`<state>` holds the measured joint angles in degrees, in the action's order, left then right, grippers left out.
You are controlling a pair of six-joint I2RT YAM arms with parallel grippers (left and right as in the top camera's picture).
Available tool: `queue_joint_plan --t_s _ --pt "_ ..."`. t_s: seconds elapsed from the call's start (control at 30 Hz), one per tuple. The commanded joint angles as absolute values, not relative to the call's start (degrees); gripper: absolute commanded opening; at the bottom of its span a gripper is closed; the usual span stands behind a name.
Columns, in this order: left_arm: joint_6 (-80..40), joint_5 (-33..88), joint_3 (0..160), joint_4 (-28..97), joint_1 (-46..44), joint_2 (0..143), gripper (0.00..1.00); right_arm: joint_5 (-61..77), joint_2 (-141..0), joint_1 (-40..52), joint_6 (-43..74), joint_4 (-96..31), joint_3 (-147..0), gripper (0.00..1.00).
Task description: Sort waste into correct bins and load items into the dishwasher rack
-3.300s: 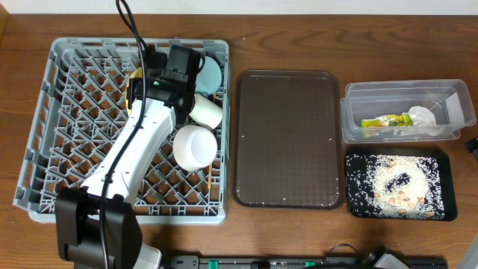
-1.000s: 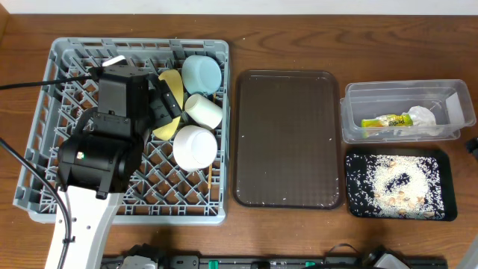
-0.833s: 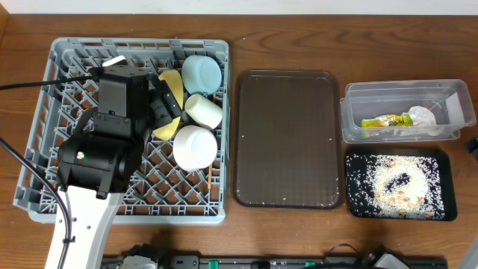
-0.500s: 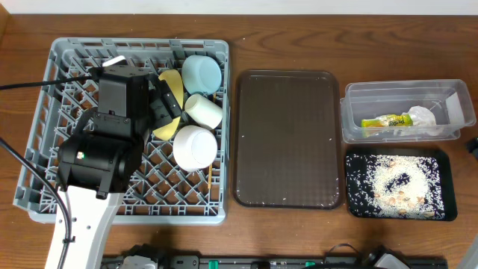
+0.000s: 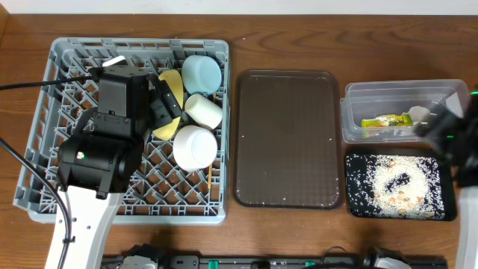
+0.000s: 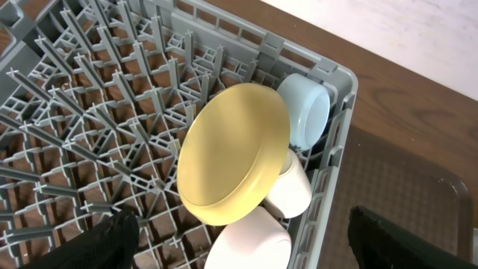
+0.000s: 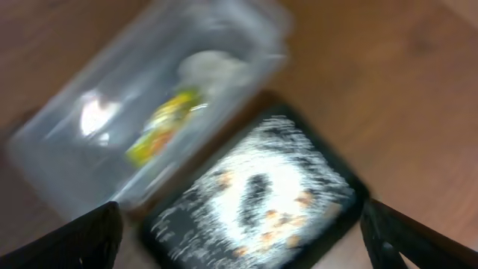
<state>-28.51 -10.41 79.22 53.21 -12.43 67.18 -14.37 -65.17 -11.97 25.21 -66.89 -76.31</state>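
Round yellow plate (image 6: 234, 153) propped on edge in the large grey plastic dishwasher rack (image 5: 45, 149), towards its top right corner — left gripper (image 5: 160, 103) spread wide, holding nothing
The plate leans just ahead of that claw, flat side towards it, beside a small light-blue bowl (image 6: 306, 112) and two white cups (image 6: 291, 187); the left arm is far nearer. The blurred right wrist view shows the right gripper (image 7: 246, 243) open above the clear plastic tub (image 5: 358, 101) and shallow black tray (image 5: 349, 187) — overhead shows it blurred too

Both arms in view, jaws standing apart.
Left arm (image 5: 84, 213) is reaching up from the near edge, left gripper (image 6: 243, 235) gaping wide, gripping nothing; right gripper (image 7: 243, 243) is showing at the far right, blurred, fingers spread, empty.
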Motion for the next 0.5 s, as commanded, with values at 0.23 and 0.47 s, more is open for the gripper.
queue_joint_plan --t_s 0.23,0.47 --pt "-28.80 -10.04 80.05 53.34 -12.16 67.20 0.91 -16.51 -46.98 6.09 25.21 -66.57 -75.81 0.99" --pt "-28.80 -10.04 80.05 53.36 -12.16 67.20 0.91 -17.76 -32.18 5.76 24.53 -66.81 -71.42 0.99"
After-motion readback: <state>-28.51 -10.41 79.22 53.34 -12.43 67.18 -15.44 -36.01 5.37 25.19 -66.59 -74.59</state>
